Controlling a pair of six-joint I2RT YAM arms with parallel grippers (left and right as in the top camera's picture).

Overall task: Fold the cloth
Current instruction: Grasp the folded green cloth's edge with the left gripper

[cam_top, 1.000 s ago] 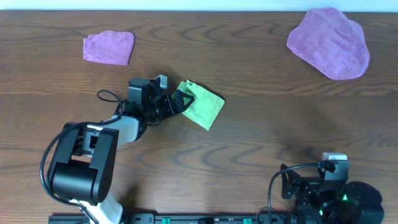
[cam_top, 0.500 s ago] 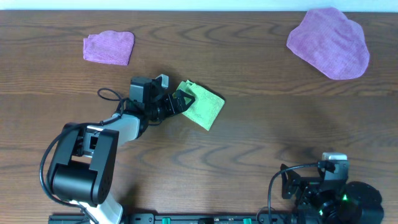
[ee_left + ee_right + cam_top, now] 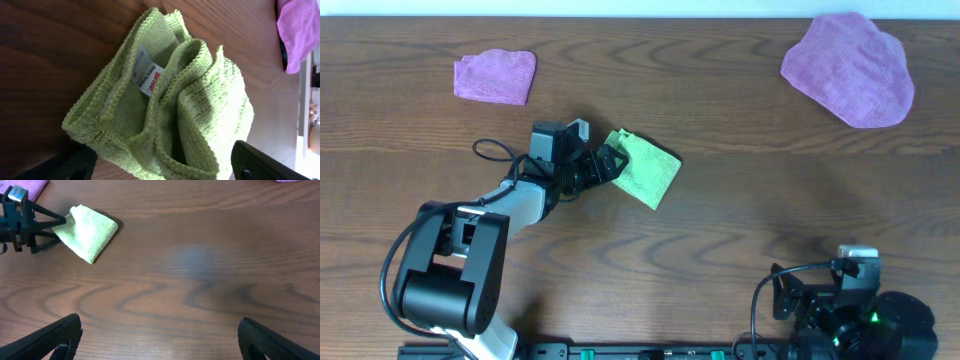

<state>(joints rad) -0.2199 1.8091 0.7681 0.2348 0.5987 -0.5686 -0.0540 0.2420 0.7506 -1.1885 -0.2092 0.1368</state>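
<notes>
The cloth lies near the centre of the desk as a small, loosely layered packet with its white tag showing between the plies, so the folding step appears to be at or near its end. The left fingers are spread wide, straddling the packet's near edge without pinching it; the right fingers are likewise spread and empty, well apart from the cloth. The next move calls either for a straight withdrawal that does not drag the plies, or for closing on the raised edges to flatten them.
</notes>
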